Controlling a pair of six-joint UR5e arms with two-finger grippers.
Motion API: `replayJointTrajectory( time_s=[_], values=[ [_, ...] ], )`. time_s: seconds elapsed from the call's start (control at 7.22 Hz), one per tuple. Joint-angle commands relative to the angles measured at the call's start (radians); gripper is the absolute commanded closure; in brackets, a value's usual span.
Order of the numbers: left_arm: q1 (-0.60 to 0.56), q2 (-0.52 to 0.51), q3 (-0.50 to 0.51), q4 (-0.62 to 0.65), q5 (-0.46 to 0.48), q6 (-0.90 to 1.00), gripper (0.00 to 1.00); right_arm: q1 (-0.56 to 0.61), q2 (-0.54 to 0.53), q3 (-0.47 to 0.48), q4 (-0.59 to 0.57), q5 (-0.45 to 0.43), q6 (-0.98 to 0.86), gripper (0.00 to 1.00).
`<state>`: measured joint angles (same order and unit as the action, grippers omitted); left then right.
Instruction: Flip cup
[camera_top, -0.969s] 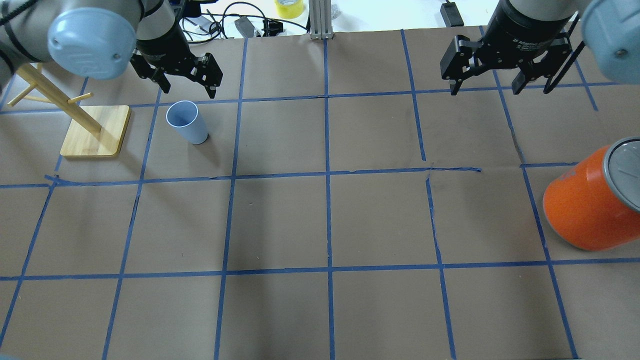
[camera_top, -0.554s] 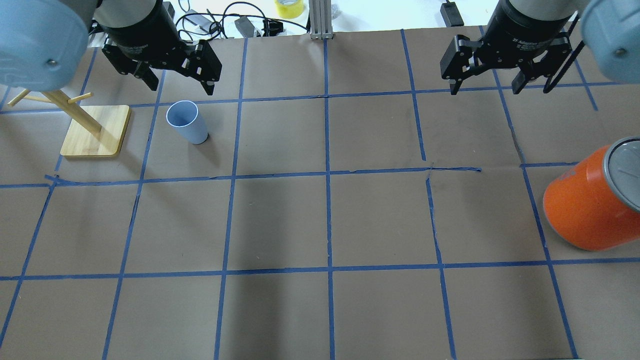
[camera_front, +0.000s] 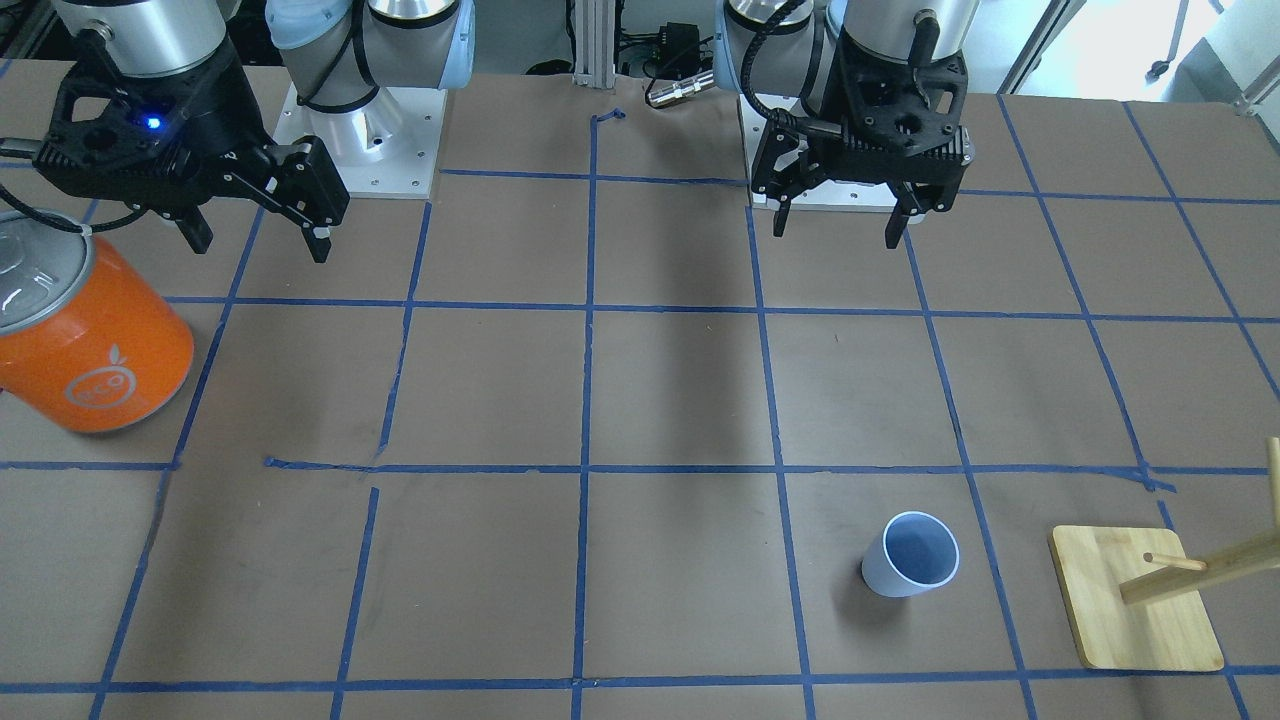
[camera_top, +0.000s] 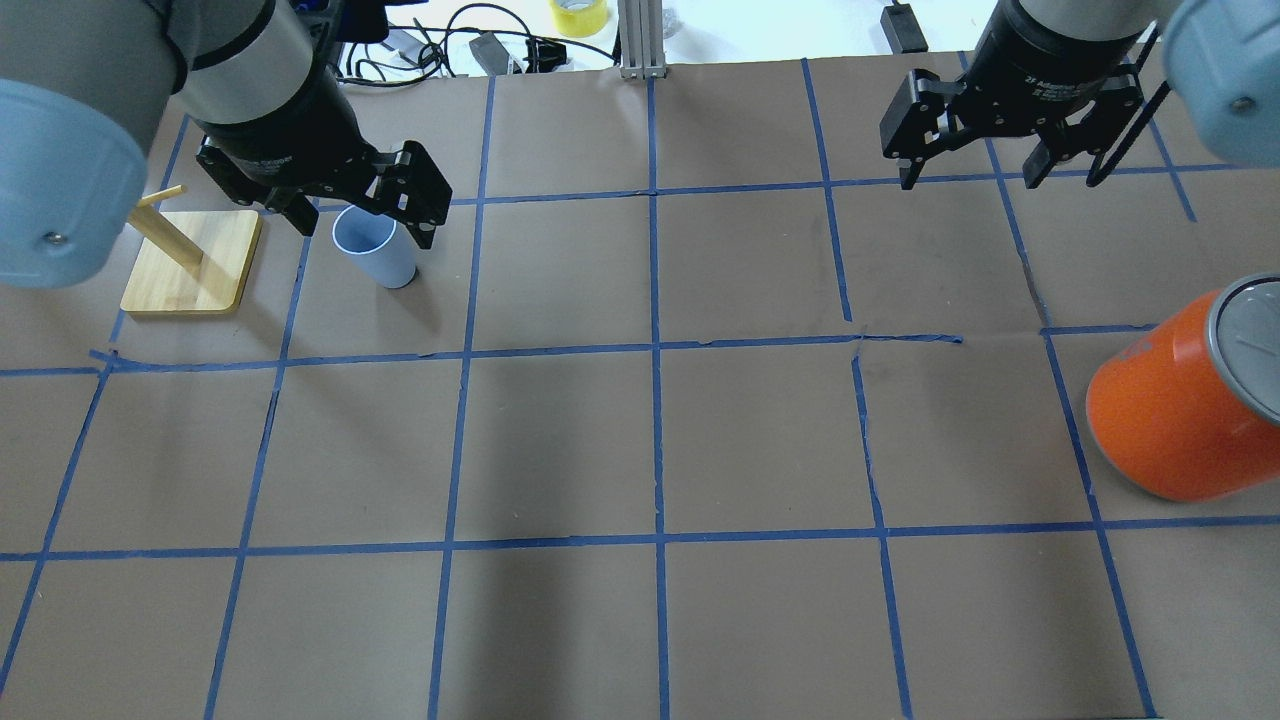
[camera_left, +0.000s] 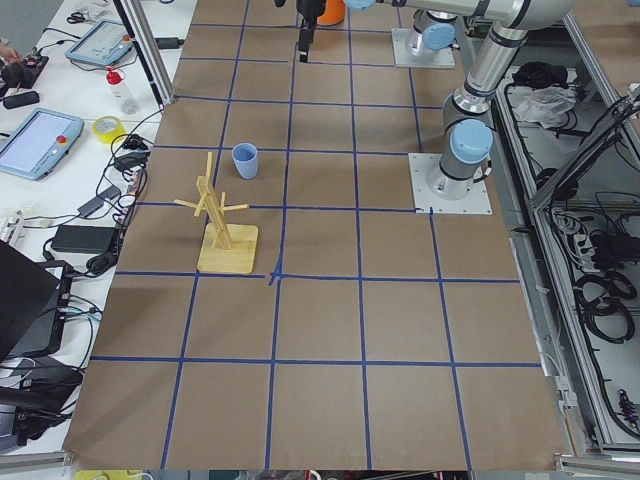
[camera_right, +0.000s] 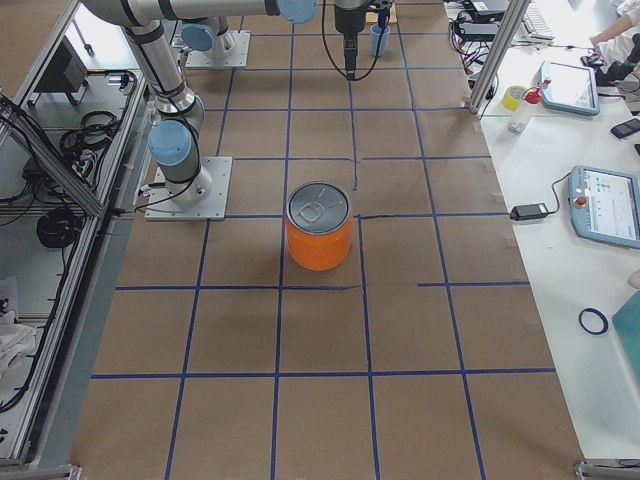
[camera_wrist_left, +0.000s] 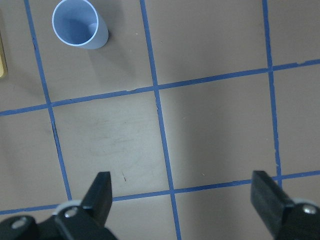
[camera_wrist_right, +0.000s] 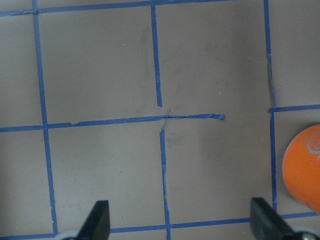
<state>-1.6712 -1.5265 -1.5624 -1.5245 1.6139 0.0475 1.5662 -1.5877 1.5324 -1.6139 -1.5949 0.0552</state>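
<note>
The cup is a small pale blue tumbler standing upright, mouth up, at the table's far left. It also shows in the front view and at the top left of the left wrist view. My left gripper is open and empty. It hangs high above the table, and in the overhead view it overlaps the cup's rim. In its wrist view the cup lies far ahead and to the left. My right gripper is open and empty, high over the far right.
A wooden peg stand on a square base stands just left of the cup, also seen in the front view. A big orange can with a silver lid stands at the right edge. Brown paper with a blue tape grid covers the table.
My left arm has swung and its gripper has come down the overhead view from beyond the cup to over its rim. The cup and my right arm have not moved.
</note>
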Motion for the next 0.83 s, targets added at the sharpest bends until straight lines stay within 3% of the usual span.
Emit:
replayJointTrajectory(
  time_s=[0.0,0.69],
  values=[
    [-0.001,-0.001,-0.002,0.003,-0.009,0.0,0.0,0.0,0.0,0.0,0.0,-0.002,0.0,0.0],
    [0.001,-0.001,-0.001,0.004,0.001,0.002,0.0,0.0,0.002,0.0,-0.006,-0.002,0.0,0.0]
  ],
)
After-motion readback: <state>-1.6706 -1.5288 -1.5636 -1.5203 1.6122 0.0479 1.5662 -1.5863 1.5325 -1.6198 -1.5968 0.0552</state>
